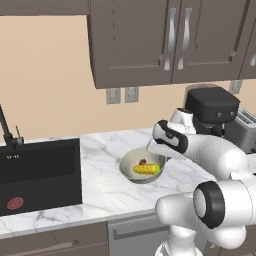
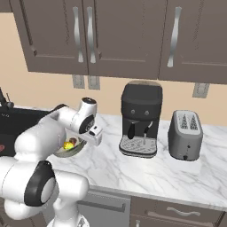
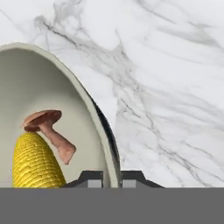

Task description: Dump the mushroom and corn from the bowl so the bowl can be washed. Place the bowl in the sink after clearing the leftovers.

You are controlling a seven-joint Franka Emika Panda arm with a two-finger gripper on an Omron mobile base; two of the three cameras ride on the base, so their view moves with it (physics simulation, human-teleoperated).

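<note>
Sitting on the marble surface [image 1: 100,192] is one bowl [image 1: 129,161], grey-beige outside and pale green within, a short way right of the sink [image 1: 40,175] and apart from it. Inside it lie one corn [image 1: 147,169] cob and one mushroom [image 1: 143,161], the mushroom just behind the cob. The claw [image 3: 112,178] is clenched on the bowl's rim at its right side — the hand view shows one dark fingertip [image 3: 89,178] inside the wall and the other outside it, with the thin rim pinched between them.

That same close view gives the mushroom's shape, a reddish-brown cap on a pale bent stem leaning against the yellow cob; the left base view reduces it to a small dark speck. From the right base view the bowl [image 2: 73,150] is mostly hidden behind the white arm, with a sliver of rim and a spot of yellow showing.

The left base view takes in the black basin, its red round drain strainer [image 1: 15,203] and the dark faucet [image 1: 7,127] at the back. The right base view adds what stands farther right on the surface — one black coffee machine [image 2: 141,119] and one grey toaster [image 2: 185,134], well apart from the bowl. Dark cabinets [image 2: 111,35] hang above, and three wall outlets [image 1: 122,95] sit beneath them.
</note>
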